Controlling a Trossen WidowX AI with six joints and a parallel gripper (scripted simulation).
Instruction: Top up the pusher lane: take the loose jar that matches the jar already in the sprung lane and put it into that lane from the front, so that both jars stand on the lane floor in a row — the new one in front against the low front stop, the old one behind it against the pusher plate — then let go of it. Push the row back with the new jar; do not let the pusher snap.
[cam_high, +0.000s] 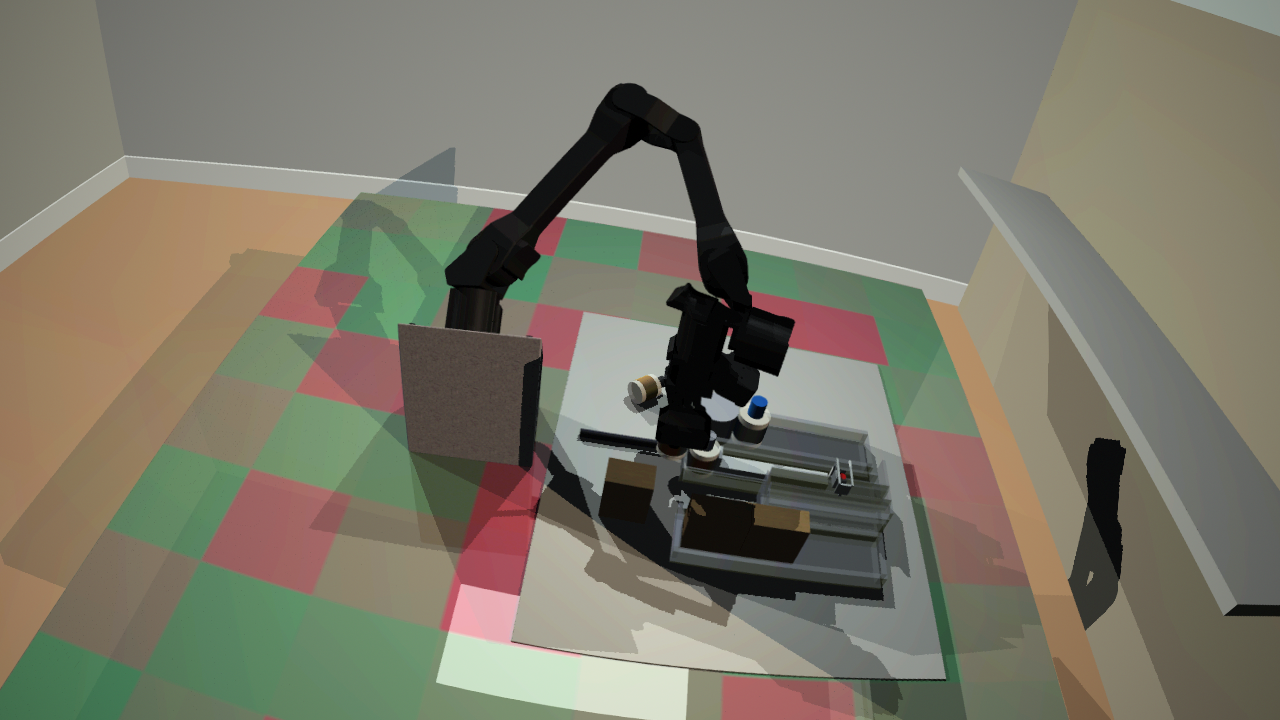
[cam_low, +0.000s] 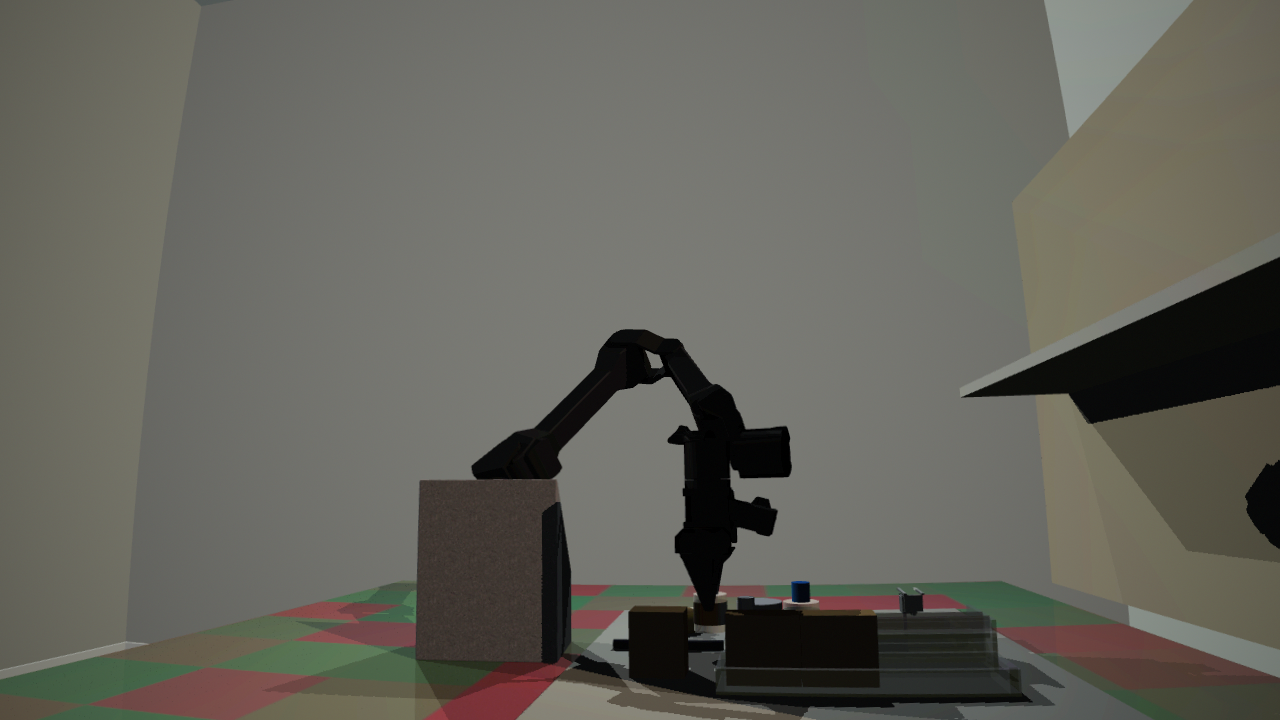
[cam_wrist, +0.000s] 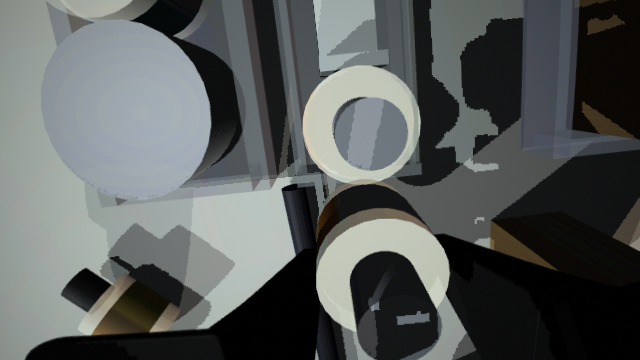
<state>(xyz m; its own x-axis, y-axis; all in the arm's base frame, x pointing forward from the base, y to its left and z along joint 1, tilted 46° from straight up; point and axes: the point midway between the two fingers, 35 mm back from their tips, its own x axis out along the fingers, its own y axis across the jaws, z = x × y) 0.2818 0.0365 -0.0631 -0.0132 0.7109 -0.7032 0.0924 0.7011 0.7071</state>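
My gripper (cam_high: 684, 442) (cam_low: 708, 606) (cam_wrist: 374, 253) is shut on a jar with a brown-and-black band, white shoulder and dark grey cap. The held jar (cam_low: 710, 617) (cam_wrist: 371, 202) is upright, at the front end of the sprung lane (cam_wrist: 412, 169). The lane jar (cam_high: 705, 454) (cam_wrist: 320, 120), white-shouldered with a grey cap, stands just behind it. They look close together; I cannot tell whether they touch or whether the held jar is past the front stop. Another loose jar (cam_high: 642, 388) (cam_wrist: 132, 306), gold-banded with a black cap, lies on its side. The pusher plate is not clearly seen.
A grey cylinder (cam_high: 721, 414) (cam_wrist: 127, 110) and a blue-capped jar (cam_high: 753, 419) stand in the neighbouring lane. Brown boxes (cam_high: 717, 523) (cam_high: 780, 535) fill part of the other side lane. A loose brown box (cam_high: 628, 489) (cam_low: 657, 642) and a black rod (cam_high: 617, 438) (cam_wrist: 296, 215) are near the lane front.
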